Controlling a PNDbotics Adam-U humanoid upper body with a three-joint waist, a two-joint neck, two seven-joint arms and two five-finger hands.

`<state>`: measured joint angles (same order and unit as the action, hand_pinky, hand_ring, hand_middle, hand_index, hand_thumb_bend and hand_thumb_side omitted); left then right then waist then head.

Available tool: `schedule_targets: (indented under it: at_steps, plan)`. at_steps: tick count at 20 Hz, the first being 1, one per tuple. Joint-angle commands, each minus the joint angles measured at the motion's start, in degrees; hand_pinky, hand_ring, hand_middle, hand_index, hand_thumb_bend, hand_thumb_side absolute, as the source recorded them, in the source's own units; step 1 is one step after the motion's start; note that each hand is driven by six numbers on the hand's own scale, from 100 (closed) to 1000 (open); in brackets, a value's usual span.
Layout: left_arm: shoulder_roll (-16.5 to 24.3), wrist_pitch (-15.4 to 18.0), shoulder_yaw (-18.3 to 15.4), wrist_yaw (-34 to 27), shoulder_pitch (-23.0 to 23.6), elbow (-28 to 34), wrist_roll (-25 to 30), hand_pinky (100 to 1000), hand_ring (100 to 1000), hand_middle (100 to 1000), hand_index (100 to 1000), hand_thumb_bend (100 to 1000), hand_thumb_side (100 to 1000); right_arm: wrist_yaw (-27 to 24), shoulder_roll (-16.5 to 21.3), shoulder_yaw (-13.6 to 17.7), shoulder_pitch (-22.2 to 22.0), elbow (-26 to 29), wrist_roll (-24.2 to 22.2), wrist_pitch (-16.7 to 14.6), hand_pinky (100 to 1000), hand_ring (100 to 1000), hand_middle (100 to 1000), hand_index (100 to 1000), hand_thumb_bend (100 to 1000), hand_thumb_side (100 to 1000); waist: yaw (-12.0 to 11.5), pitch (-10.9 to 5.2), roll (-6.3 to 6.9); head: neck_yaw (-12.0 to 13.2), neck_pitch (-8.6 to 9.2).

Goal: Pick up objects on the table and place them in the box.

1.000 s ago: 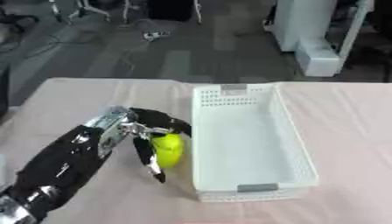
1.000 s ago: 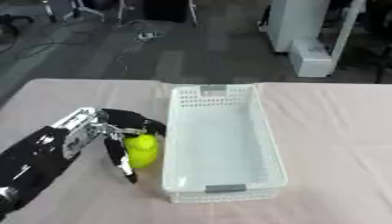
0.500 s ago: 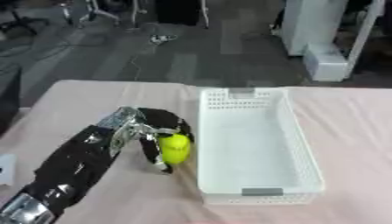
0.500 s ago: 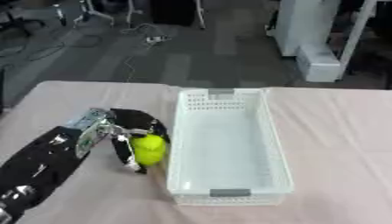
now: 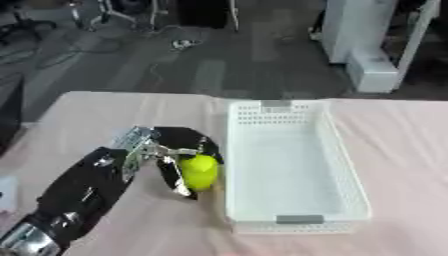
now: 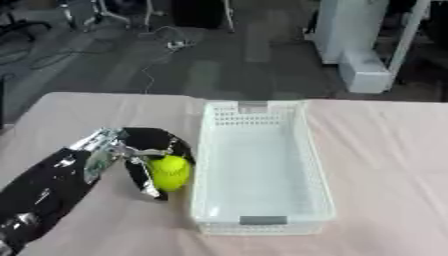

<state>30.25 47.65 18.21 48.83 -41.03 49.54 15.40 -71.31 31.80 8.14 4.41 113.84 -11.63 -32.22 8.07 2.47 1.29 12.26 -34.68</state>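
Note:
A yellow-green ball sits in my left hand, whose black fingers and thumb curl round it from above and below. The hand hangs just left of the white slatted box, with the ball close to the box's left wall, about level with its rim. The box lies lengthwise on the pink table and nothing shows inside it. My left forearm runs in from the lower left corner. My right hand shows in neither view.
Beyond the table's far edge lies a grey floor with cables, chair bases and a white cabinet. A pale flat thing shows at the left edge of the table.
The whole picture has shifted, so the head has moved. My left hand still holds the ball beside the box's left wall, at about the same height as before.

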Motion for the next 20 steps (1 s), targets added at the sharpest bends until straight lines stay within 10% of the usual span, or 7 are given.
schedule_targets:
  at_steps: [1,20]
  plan:
    - [0.4,4.3,0.5,-3.2,0.1,-1.6,8.0,100,100,100,170,314,211,0.1,1.8,0.8,0.3,0.7,0.1,-0.3,100,317,369,709,344,743,-0.1,-0.24,-0.25,0.7,0.77]
    - [10.8,4.3,-4.3,-32.6,-8.7,3.7,19.0,100,100,100,168,330,154,0.6,2.3,1.0,-1.2,0.7,0.6,-0.7,100,317,369,707,342,742,-1.2,-1.58,0.19,1.3,1.77]
